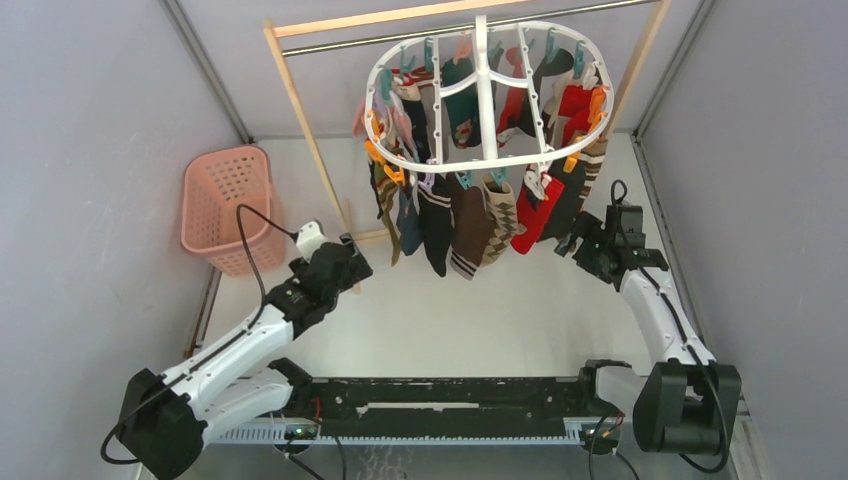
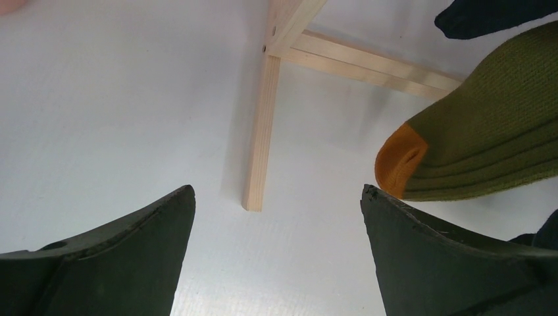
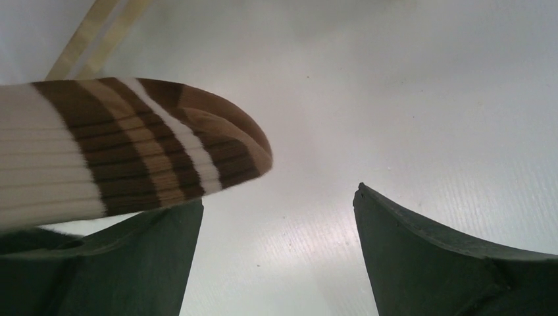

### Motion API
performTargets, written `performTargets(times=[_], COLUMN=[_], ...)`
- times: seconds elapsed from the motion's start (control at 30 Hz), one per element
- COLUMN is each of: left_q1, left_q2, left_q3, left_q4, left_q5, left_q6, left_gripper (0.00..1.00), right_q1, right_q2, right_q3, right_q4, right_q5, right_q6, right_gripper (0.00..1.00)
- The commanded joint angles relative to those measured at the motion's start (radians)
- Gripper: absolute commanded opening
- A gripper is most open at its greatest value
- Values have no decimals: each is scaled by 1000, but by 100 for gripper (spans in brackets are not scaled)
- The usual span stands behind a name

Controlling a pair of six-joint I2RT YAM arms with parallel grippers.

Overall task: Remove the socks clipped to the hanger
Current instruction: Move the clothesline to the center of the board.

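**Socks all on the hanger, both grippers empty**

Socks [image 1: 462,215] hang in a tight ring from the clips of the white hanger [image 1: 484,90], hooked on the metal rail [image 1: 300,110] at the back of the table [image 1: 480,310].
Left gripper [image 1: 352,262]: fingers spread wide, nothing between them. An olive sock [image 2: 474,151] is just beside its right finger.
Right gripper [image 1: 572,243]: also wide open, with a brown-striped sock [image 3: 164,138] over its left finger.

Risks:
- The hanger swings free, so a sideways tug likely moves it instead of popping the clip.
- The socks overlap, so it's easy to pinch two.
- The left arm is close to the rail foot [image 2: 260,131] and could knock it.

The pink basket [image 1: 225,205] sits far left, not in the way.
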Motion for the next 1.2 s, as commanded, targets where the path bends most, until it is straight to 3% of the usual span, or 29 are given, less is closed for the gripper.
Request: performTargets(times=[0.0,0.1,0.43,0.73,0.87,1.0,1.17], left_q1=[13,14,19,19,20,22,31], left_q2=[30,58,131,265,308,341,381], left_q3=[-22,-26,-33,-8,-7,-8,-3], left_q4=[58,75,116,154,167,177,191], left_q5=[25,38,45,58,51,36,29], left_q6=[-14,-6,3,-12,-29,-40,-49], left_gripper=[100,100,84,75,70,58,52], right_q1=[-5,-5,-8,-119,-171,-204,-223], right_q2=[46,60,114,130,155,195,226], right_q3=[33,29,29,62,65,65,63], right_q4=[50,55,94,110,136,151,171], right_q5=[12,35,72,184,159,119,96], right_q6=[-20,-21,-21,14,30,44,66], right_gripper=[90,90,85,83,83,82,81])
